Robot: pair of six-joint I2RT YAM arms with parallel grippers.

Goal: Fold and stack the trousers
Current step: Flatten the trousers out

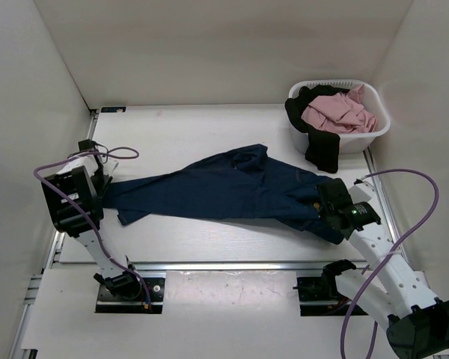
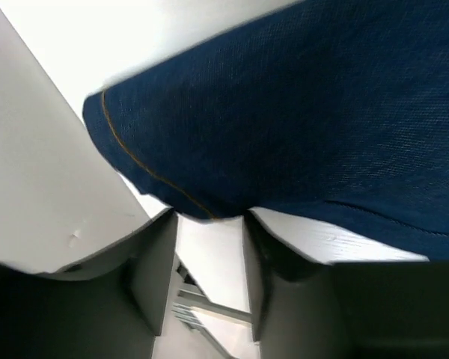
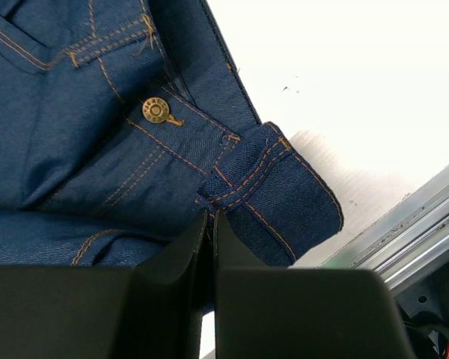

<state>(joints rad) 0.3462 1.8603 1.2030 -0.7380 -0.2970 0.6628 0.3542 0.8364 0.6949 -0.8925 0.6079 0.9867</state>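
- Since the trousers (image 1: 232, 191) lie lengthwise left-to-right across the table (image 1: 209, 127), who has which end?
- The left gripper (image 2: 209, 224), half-open, straddles the leg hem (image 2: 157, 179); the right gripper (image 3: 211, 217) is pinched shut on the waistband (image 3: 262, 172).

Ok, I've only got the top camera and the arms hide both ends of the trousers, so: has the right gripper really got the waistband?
Observer: Yes. Its wrist camera shows the right gripper shut on the trousers at the waistband corner, just past the brass button.
Operator: And the left one, at the leg end?
Observer: The left gripper has its jaws apart; the hem's stitched edge sits right at the fingertips, not clamped.
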